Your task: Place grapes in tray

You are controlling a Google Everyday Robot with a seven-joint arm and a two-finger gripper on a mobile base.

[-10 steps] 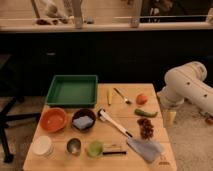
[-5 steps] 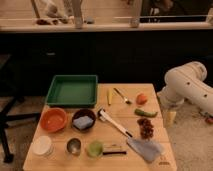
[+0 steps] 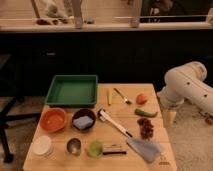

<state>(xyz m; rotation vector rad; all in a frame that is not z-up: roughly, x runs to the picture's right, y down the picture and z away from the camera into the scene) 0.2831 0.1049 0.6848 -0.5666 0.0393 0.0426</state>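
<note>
So, table [image 3: 102,161]: pale wood, with everything below laid out on it; clock directions are read from its middle.
White tub [image 3: 42,146]: at 8 o'clock, near the front left corner.
Orange bowl [image 3: 53,119]: at 9 o'clock, just behind the tub.
Tray [image 3: 72,102]: green, shallow and rectangular, at 11 o'clock in the back left corner; nothing lies in it.
Metal cup [image 3: 74,146]: at 7 o'clock, between the tub and the green cup.
Dark bowl [image 3: 84,114]: just left of the middle, beside the orange bowl, with something pale blue inside.
Green cup [image 3: 95,148]: at 6 o'clock, by the front edge.
Spatula [image 3: 118,126]: lies slanted from the middle towards 5 o'clock, its grey blade at the front right.
Yellow stick [image 3: 108,96]: at 12 o'clock, lying front to back.
Fork [image 3: 121,95]: at 1 o'clock, just right of the stick.
Orange fruit [image 3: 142,99]: at 2 o'clock.
Green pepper [image 3: 145,113]: between the fruit and the grapes.
Grapes [image 3: 146,127]: dark bunch at 3 o'clock on the bare table, well apart from the tray.
Gripper [image 3: 169,117]: at the grapes' 2 o'clock, by the table's right edge, apart from the bunch; how far open it is I cannot tell.
Arm [image 3: 192,87]: white, curving in from the right.
</note>
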